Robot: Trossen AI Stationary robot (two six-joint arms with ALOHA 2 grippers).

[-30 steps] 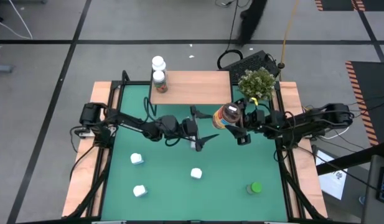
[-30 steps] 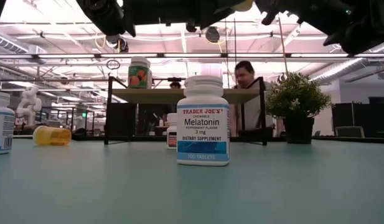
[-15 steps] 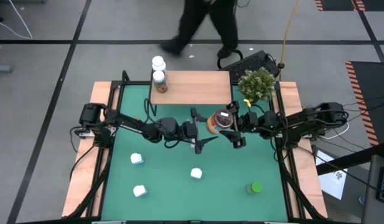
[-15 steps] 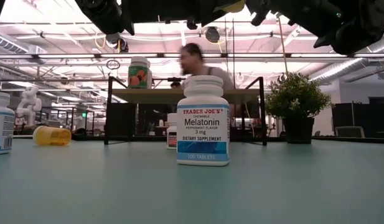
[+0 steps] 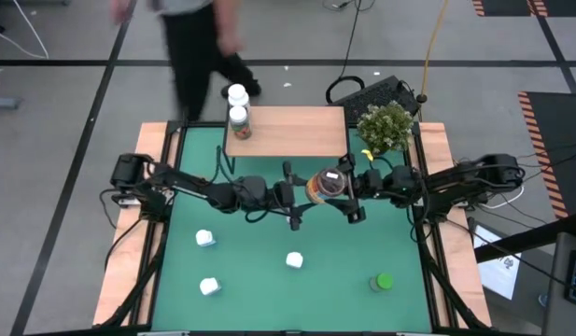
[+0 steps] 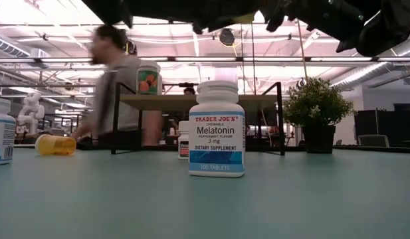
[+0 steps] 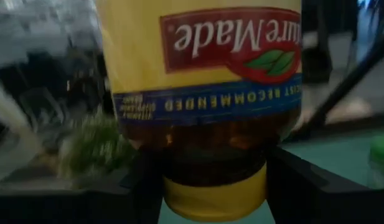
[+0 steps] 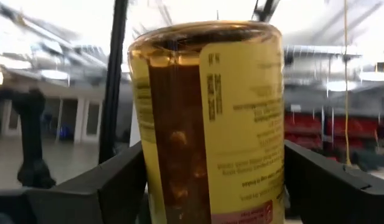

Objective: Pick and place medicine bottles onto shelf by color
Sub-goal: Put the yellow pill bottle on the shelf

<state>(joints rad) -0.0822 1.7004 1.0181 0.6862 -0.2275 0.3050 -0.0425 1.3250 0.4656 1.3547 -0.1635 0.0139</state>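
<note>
An amber-brown bottle [image 5: 327,184] with a yellow label and yellow lid [image 7: 213,196] hangs upside down over the table's middle, in front of the shelf [image 5: 292,140]. My right gripper [image 5: 348,191] is opening around its body. My left gripper [image 5: 302,194] comes from the left and is shut on its lid end. Two white-capped bottles [image 5: 238,105] stand on the shelf's far left corner. Three white bottles [image 5: 204,238] [image 5: 294,260] [image 5: 209,286] and a green one [image 5: 384,281] stand on the green table top. My left gripper has the bottle's shoulder, just above the yellow lid [image 7: 173,177], between its two fingers [image 7: 148,180], coming level from the table's left. The bottle hangs inverted, clear of the table. My right gripper has the bottle's body [image 8: 148,186] between its two fingers [image 8: 111,193], one on each side of the label. It comes from the table's right, slanting upward. The bottle's base [image 8: 204,34] is up.
A potted plant [image 5: 386,126] stands at the shelf's right end. In the low view a Melatonin bottle [image 6: 218,129] stands near, and an orange bottle [image 6: 56,145] lies on its side at the left. A person [image 5: 199,47] walks past beyond the far edge.
My right gripper has carried the amber bottle toward the table's left, tipping it a little, in between my left gripper's fingers. The person behind the table has walked from right to left.
</note>
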